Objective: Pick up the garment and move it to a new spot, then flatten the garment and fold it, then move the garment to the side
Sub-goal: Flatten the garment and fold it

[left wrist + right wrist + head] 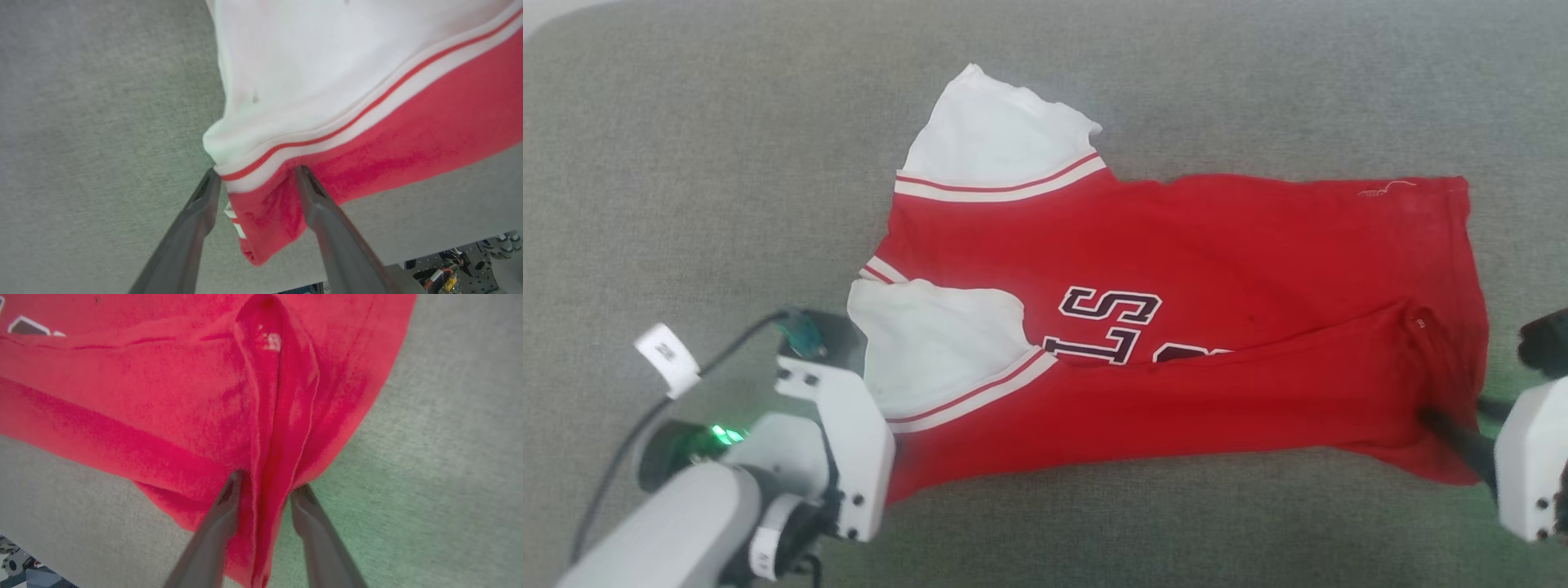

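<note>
Garment [1217, 269]: centre of the head view, on the grey cloth surface [686, 163]; sleeves left, hem right, near long edge turned over the lettering.
Left gripper [257, 175]: lower left of the head view; fingers sit open around the striped trim band [327, 139] of the near sleeve.
Right gripper [265, 484]: lower right of the head view; fingers loosely straddle a ridge of red hem cloth.
State of hold: both grippers are opening, so neither keeps that edge taut.
Step in hand: lengthwise fold, judged partly done.

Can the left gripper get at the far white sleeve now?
Probably yes: the left gripper is open at the garment. Only flat fabric lies between it and the far white sleeve, so the way looks clear.
</note>
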Available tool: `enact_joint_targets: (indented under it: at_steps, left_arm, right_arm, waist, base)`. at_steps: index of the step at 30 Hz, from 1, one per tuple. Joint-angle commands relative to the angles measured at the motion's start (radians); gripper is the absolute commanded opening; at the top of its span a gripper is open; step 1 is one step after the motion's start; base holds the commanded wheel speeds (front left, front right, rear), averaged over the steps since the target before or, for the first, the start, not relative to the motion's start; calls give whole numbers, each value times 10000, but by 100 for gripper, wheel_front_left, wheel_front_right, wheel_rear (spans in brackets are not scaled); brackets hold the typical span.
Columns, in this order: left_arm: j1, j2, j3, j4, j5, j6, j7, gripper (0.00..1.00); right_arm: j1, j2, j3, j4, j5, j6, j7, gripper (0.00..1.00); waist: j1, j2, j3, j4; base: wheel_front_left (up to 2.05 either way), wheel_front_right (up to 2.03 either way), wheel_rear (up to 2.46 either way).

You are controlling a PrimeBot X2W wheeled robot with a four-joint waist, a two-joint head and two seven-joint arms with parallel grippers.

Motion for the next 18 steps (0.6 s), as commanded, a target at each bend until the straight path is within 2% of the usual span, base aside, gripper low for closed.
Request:
enact_joint_targets:
  at_steps: [1, 5, 9, 13, 18]
  left_arm:
    - [-209, 203, 73, -243, 185, 27, 90, 100]
    - [-557, 763, 171, -1044, 472, 175, 505, 100]
    - [-1236, 1115, 326, -1717, 776, -2, 716, 100]
    - [-2194, 1118, 482, -1575, 866, -416, 676, 100]
    - [-3575, 886, 654, -543, 951, -1175, 259, 100]
  right_arm:
    - [-147, -62, -82, -36, -17, -14, -206, 100]
    - [-300, -12, -344, -119, -52, -10, -710, 100]
    - [-581, 168, -663, -377, -282, -10, -1619, 100]
    - [-1159, 400, -703, -642, -747, -8, -3086, 100]
    - [-2011, 695, -456, -397, -1422, -8, -5175, 100]
  waist:
    - [0, -1, -70, -55]
    - [0, -1, -185, -166]
    - [0, -1, -237, -355]
    - [0, -1, -171, -702]
    - [0, -1, 107, -1328]
  base:
    - [0, 0, 0]
    - [0, 0, 0]
    - [0, 0, 0]
    - [0, 0, 0]
    - [0, 0, 0]
